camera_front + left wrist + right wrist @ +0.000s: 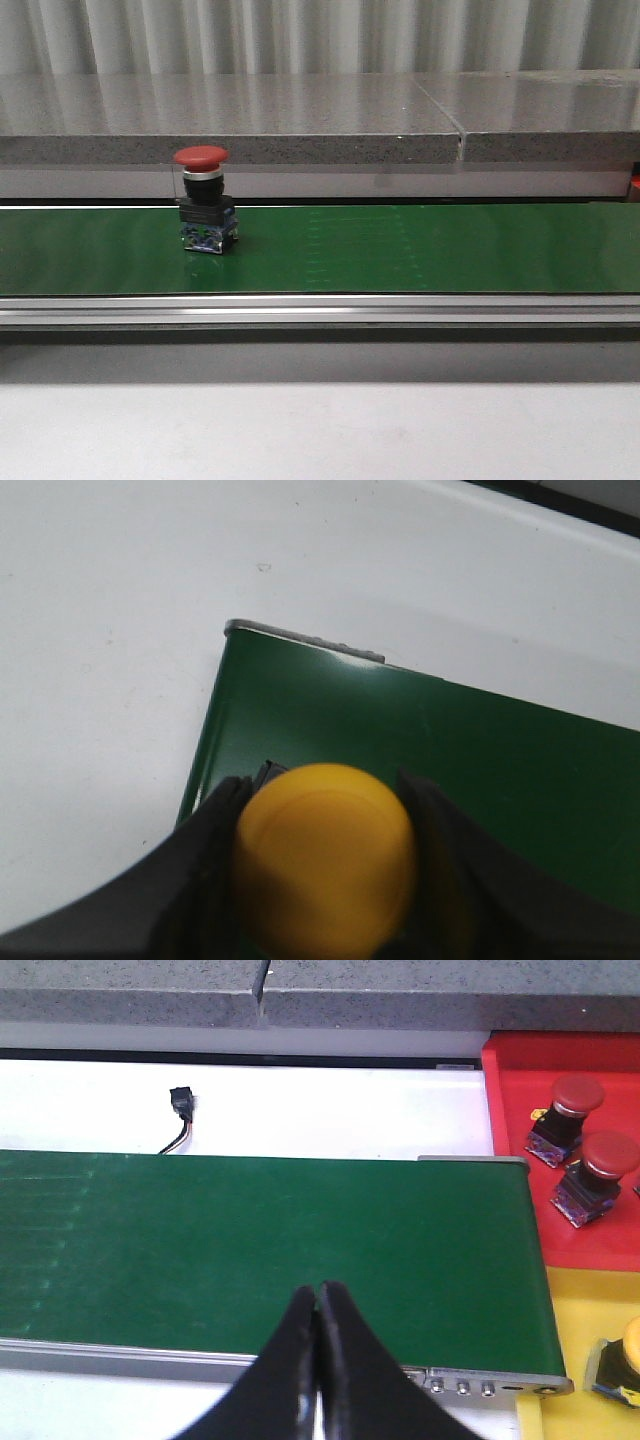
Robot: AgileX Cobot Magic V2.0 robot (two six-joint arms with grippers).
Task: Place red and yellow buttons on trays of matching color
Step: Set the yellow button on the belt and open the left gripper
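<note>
A long green conveyor belt crosses the middle of the front view from edge to edge, with a metal rail along its near side and a white table filling the bottom of the frame. Behind the belt, in the upper part, there is a grey stone ledge and above it a pale ribbed wall.

One red button stands upright on the belt, left of the centre of the front view, alone and well apart from both ends.

In the right wrist view, a red tray is in the upper right corner and holds two red buttons lying close together. Below it, in the lower right corner, a yellow tray holds a yellow-capped button, partly cut by the frame edge. Both trays are just beside the end of the belt.

The left gripper is clamped on a yellow button, at the bottom centre of the left wrist view, over a corner of the belt; white table is around this corner.

The right gripper has its fingers pressed together and holds nothing, above the near edge of the belt, which is bare under it.
</note>
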